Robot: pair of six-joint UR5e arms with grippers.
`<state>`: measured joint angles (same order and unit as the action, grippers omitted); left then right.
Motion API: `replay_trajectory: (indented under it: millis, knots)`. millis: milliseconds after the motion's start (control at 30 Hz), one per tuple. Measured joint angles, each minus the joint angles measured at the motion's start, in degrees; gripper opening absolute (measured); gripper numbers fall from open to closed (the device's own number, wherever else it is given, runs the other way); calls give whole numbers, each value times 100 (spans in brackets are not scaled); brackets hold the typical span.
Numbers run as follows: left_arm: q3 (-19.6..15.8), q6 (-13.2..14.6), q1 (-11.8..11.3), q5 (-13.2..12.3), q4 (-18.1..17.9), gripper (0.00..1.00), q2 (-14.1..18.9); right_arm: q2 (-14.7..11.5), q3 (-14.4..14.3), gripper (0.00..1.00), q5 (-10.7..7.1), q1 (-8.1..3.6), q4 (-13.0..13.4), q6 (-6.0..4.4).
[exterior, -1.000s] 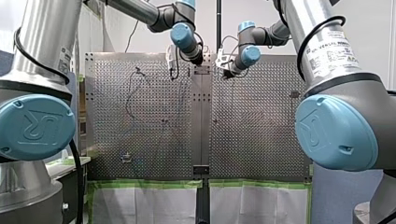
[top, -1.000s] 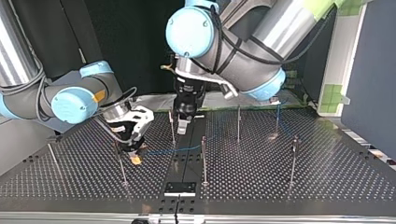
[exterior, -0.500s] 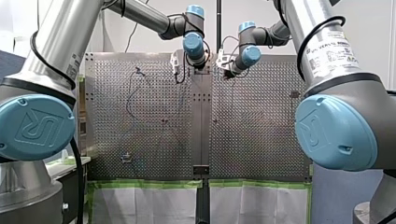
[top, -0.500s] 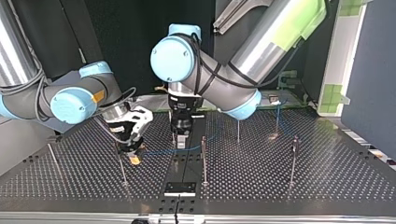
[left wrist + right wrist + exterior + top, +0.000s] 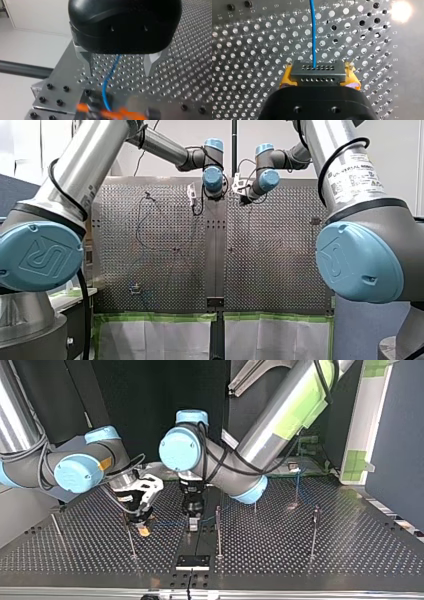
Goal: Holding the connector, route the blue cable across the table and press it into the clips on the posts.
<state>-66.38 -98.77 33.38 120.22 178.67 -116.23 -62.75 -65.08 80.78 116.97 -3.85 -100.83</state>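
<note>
In the right wrist view a dark grey connector (image 5: 317, 71) sits between yellow pads (image 5: 285, 79), with my right gripper (image 5: 319, 79) shut on it. The blue cable (image 5: 313, 30) leaves the connector and runs ahead over the perforated plate. In the left wrist view my left gripper (image 5: 118, 71) is open, its metal fingers (image 5: 86, 60) standing on either side of the blue cable (image 5: 108, 82). In the top view my left gripper (image 5: 192, 522) hangs low over the cable (image 5: 167, 522), just beside my right gripper (image 5: 144, 529).
Thin upright posts stand on the table (image 5: 350, 555): one (image 5: 218, 530) beside my left gripper, one (image 5: 131, 540) in front of my right gripper, others (image 5: 314, 530) at the top view's right. A black block (image 5: 192, 562) sits near the front edge.
My left arm has swung toward my right gripper and come down over the blue cable. My right gripper has held still with the connector.
</note>
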Motion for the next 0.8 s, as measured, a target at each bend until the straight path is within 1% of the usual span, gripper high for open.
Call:
replay_trajectory:
  millis: [167, 333, 433, 467, 500, 533, 567, 600, 633, 667, 700, 733, 767, 800]
  knots:
    - [154, 6, -96, 0, 57, 100, -159, 1, 0, 0, -3, -1, -4, 0]
    - [237, 7, -124, 25, 65, 100, -184, 2, 0, 0, -7, -5, -8, 0]
    - [249, 7, -115, 109, 90, 100, -183, 2, 0, 0, -7, -7, -9, 0]
    - [249, 7, -107, 144, 100, 84, -184, 2, 0, 0, -8, -7, -9, 0]
    - [250, 7, -100, 166, 106, 71, -184, 2, 0, 0, -8, -6, -9, 0]
    - [250, 7, -91, 183, 109, 71, -184, 2, 0, 0, -8, -6, -9, 0]
    - [250, 7, -78, 202, 112, 56, -184, 2, 0, 0, -8, -7, -9, 1]
    - [250, 9, -69, 212, 114, 36, -184, 2, 0, 0, -8, -9, -9, 0]
    - [250, 14, -60, 219, 116, 36, -185, 2, 1, 0, -8, -13, -9, -2]
    - [250, 23, -49, 224, 120, 22, -185, 3, 0, 0, -9, -15, -9, -4]
    - [250, 29, -42, 226, 124, 5, -186, 2, 1, 0, -9, -15, -9, -6]
    - [250, 35, -37, 228, 130, 5, -186, 2, 0, 0, -9, -14, -9, -9]
    - [251, 39, -30, 230, 142, 0, -187, 3, 1, 0, -9, -15, -9, -11]
    - [251, 42, -26, 231, 150, 0, -187, 3, 1, 0, -9, -15, -9, -13]
